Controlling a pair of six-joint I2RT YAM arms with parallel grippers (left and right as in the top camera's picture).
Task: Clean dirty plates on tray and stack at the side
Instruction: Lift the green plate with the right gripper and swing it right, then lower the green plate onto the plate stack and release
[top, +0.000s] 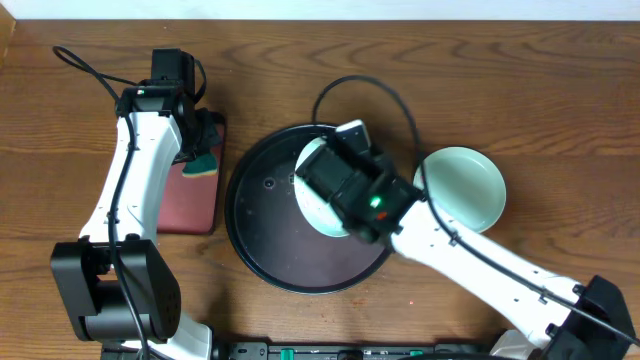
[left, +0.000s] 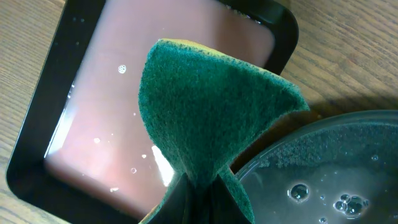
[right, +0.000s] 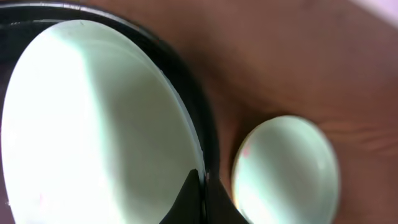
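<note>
Two grippers, each closed on something. My left gripper (left: 198, 193) is clamped on the lower edge of a green sponge (left: 205, 106). Its scouring face fans upward and fills the middle of the left wrist view, with a thin yellow edge showing along its top.

Behind the sponge lies the red tray (left: 93, 93), a dark-rimmed rectangle holding a shallow, pale pink liquid dotted with small bubbles. From overhead, the sponge hangs over that tray's right side, near the black tray (top: 270, 250). The black tray's wet surface, beaded with water, cuts into the lower right corner of the left wrist view. The two trays lie just beside each other on the desk (top: 520, 80).

My right gripper (right: 200, 196) is pinched on the rim of a mint plate (right: 93, 124). In the right wrist view the dark fingertips meet at the plate's edge, and its pale bowl spreads away to the left. Seen from above, this plate is within the upper right part of the black tray, largely covered by my right wrist. Whether it rests on the tray floor or is raised off it, I cannot tell.

A second mint plate (top: 462, 187) sits upright on the desk, just beside the black tray's right edge and apart from the held plate.
</note>
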